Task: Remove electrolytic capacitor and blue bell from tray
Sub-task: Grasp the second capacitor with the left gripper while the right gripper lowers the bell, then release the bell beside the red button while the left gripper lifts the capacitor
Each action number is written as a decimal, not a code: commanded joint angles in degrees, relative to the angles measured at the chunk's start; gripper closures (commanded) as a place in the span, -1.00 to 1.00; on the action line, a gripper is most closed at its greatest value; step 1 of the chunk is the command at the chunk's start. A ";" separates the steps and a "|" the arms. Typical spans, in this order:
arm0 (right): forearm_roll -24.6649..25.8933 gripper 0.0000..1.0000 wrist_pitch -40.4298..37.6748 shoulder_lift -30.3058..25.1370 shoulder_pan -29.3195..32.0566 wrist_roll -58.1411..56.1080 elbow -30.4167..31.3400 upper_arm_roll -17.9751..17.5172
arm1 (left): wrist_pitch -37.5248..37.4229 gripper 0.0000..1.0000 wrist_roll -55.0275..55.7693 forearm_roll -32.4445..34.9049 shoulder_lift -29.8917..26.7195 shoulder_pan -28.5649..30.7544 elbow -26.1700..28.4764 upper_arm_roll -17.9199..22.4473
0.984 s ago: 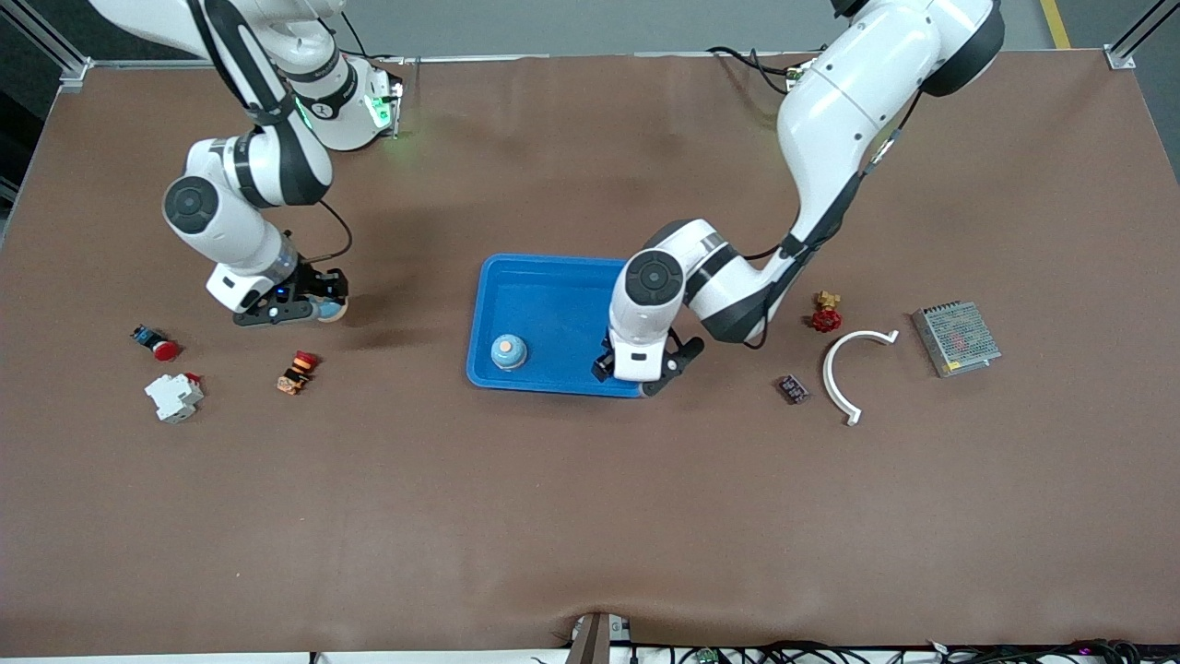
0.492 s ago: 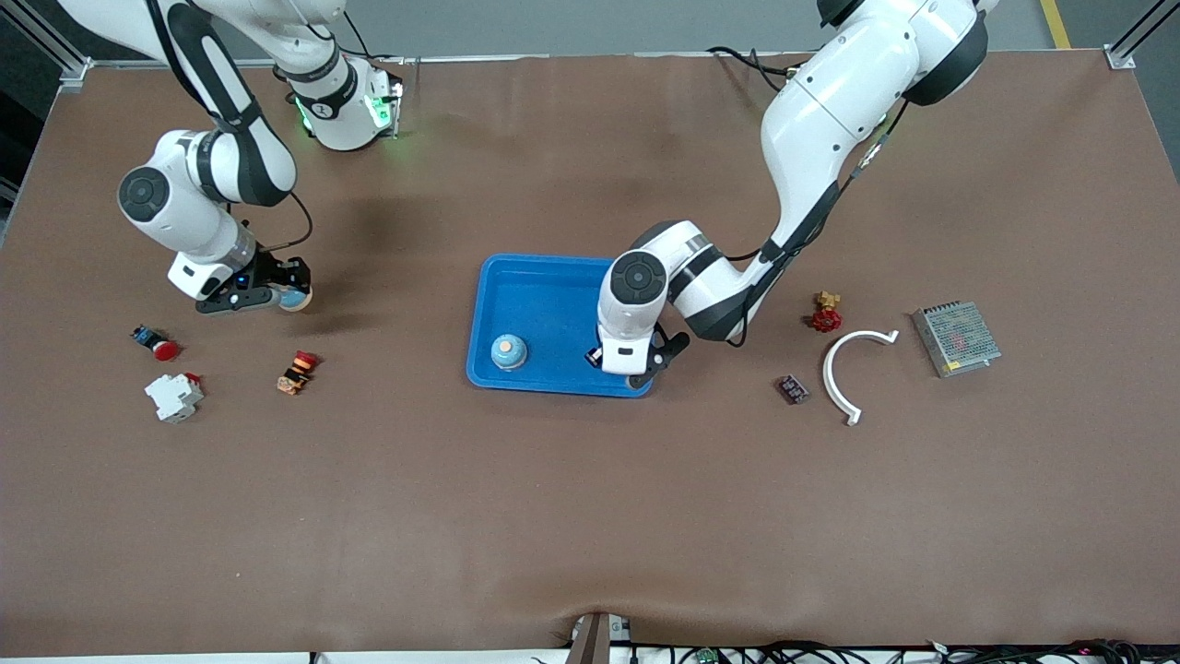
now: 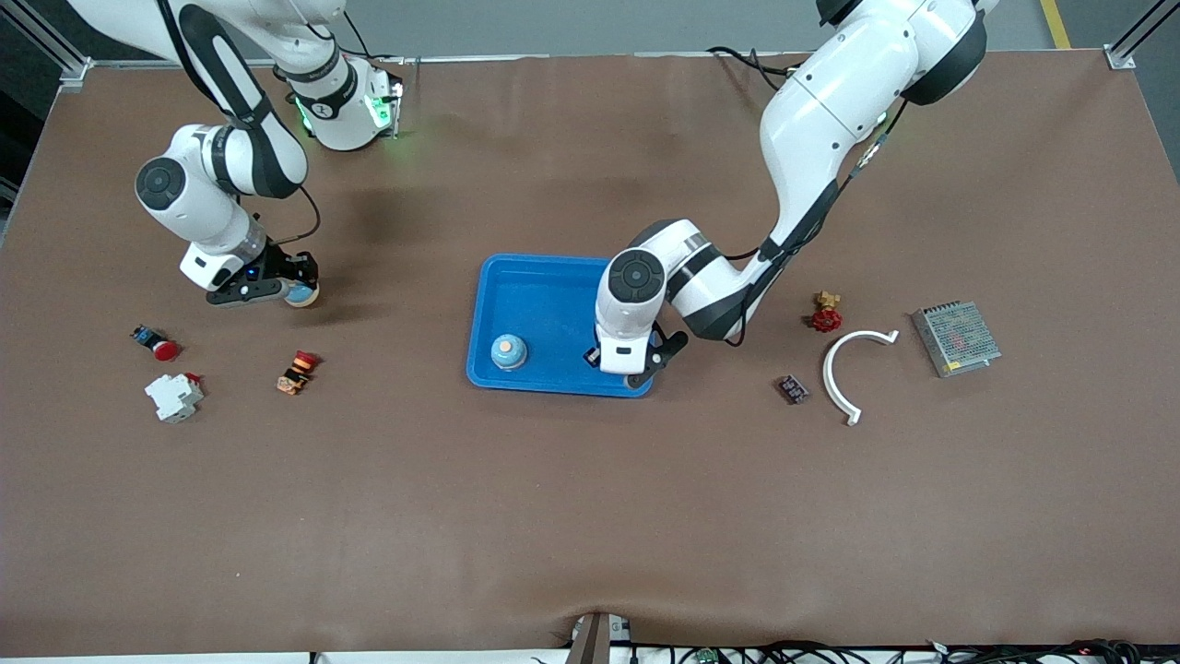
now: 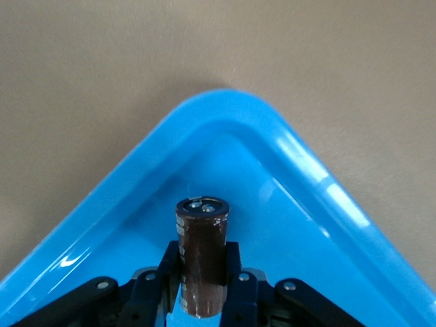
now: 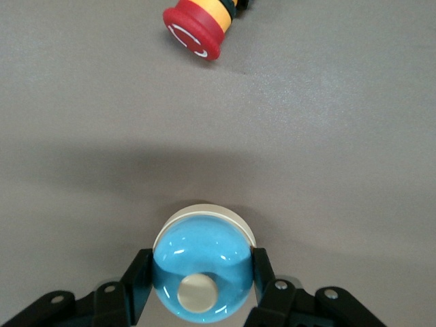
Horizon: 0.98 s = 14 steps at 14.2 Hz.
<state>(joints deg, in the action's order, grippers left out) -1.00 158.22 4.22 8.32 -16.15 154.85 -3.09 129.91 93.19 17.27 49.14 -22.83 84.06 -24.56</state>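
Both grippers loaded: capacitor over the tray corner, bell over bare table.

Front view: a blue tray [image 3: 539, 286] sits mid-table with one blue bell [image 3: 508, 350] already in it, near the edge closest to the camera. The left gripper [image 3: 625, 366] hangs over the tray's corner toward the left arm's end. The right gripper [image 3: 277, 293] is over the table toward the right arm's end, above a red push button [image 3: 296, 371], a second red button [image 3: 155, 343] and a white breaker [image 3: 172, 397].
Left wrist view: a dark brown capacitor [image 4: 201, 255], cylindrical with two terminals on its end face, is clamped between the closed fingers [image 4: 235, 286] above the tray's rounded corner.
Right wrist view: a glossy blue bell with a cream knob [image 5: 201, 276] is gripped between the fingers [image 5: 266, 286]; the red button lies clear of it.
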 commanded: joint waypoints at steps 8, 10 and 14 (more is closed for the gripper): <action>-0.14 -1.00 5.00 2.46 1.78 0.41 1.16 -0.69 | -18.53 1.00 -21.96 -0.83 -14.23 11.29 0.67 0.13; -0.14 -1.00 3.60 1.85 1.78 0.41 0.54 -0.87 | -22.49 1.00 -29.43 -0.92 -15.21 15.60 1.11 -0.05; -4.94 -1.00 -18.15 -6.04 -0.75 2.51 -6.03 -1.22 | -23.21 1.00 -39.20 -0.57 -16.00 23.95 4.61 -0.05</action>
<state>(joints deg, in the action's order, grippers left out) -2.40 149.73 4.33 8.56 -15.45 151.40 -3.20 106.79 57.90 17.27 35.10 -2.12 84.77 -24.24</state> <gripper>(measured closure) 0.000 0.700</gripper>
